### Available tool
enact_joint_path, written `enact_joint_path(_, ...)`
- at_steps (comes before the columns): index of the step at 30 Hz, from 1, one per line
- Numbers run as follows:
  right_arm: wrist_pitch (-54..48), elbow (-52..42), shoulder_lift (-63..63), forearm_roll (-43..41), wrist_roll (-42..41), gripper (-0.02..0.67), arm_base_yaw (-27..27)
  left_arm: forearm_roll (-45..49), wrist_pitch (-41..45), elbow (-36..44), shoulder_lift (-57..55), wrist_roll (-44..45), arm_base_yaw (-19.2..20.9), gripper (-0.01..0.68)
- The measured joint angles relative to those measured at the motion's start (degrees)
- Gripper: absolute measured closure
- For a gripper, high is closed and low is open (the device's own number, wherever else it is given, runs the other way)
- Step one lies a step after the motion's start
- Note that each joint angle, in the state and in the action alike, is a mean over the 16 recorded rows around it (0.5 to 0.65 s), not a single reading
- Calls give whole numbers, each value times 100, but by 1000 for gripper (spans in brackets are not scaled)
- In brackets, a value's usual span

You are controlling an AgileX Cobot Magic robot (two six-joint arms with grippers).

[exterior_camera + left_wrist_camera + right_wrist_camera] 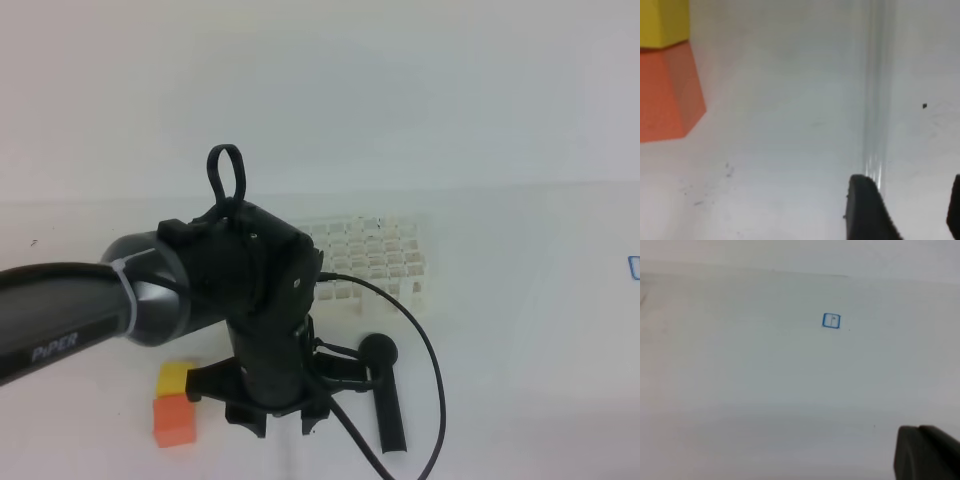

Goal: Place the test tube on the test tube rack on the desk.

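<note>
The test tube (pixel 876 100) shows in the left wrist view as a clear streak lying flat on the white desk (pixel 790 150). It runs from the top edge down to the left gripper's dark fingers (pixel 867 212). My left gripper (pixel 910 217) is open, with the tube's near end by one finger and a wide gap to the other. From above, the left gripper (pixel 272 410) points down at the desk in front of the white test tube rack (pixel 380 262) and hides part of the tube. Only a dark corner of the right gripper (pixel 927 452) shows.
An orange cube (pixel 173 420) and a yellow cube (pixel 175 377) sit left of the left gripper. A black round-headed stick (pixel 385 395) lies to its right, below the rack. A cable loops past the stick. A small blue square mark (pixel 831 320) is on the desk.
</note>
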State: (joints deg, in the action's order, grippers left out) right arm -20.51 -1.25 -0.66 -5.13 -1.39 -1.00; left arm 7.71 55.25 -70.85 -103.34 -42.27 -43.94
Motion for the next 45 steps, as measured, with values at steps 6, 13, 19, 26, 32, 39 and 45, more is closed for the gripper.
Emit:
enact_joint_path(6,0,0,0,0,-3,650,0,76,-103,0,-37,-104,1,352)
enact_joint_path(13,0,0,0,0,-3,650,0,85,-150,0,-236,-292,19,366)
enact_joint_path(19,0,0,0,0,-3,650,0,-44,-191,-3,-539,-409,37,382)
enact_joint_path(26,0,0,0,0,-3,650,0,-237,-230,-29,-877,-307,50,391)
enact_joint_path(32,0,0,0,0,-3,650,0,-298,-234,-59,-1042,-134,53,446)
enact_joint_path(39,0,0,0,-1,-3,650,0,-236,-178,-75,-1070,73,54,523)
enact_joint_path(45,0,0,0,-4,-3,650,0,227,-100,-94,-840,148,50,561)
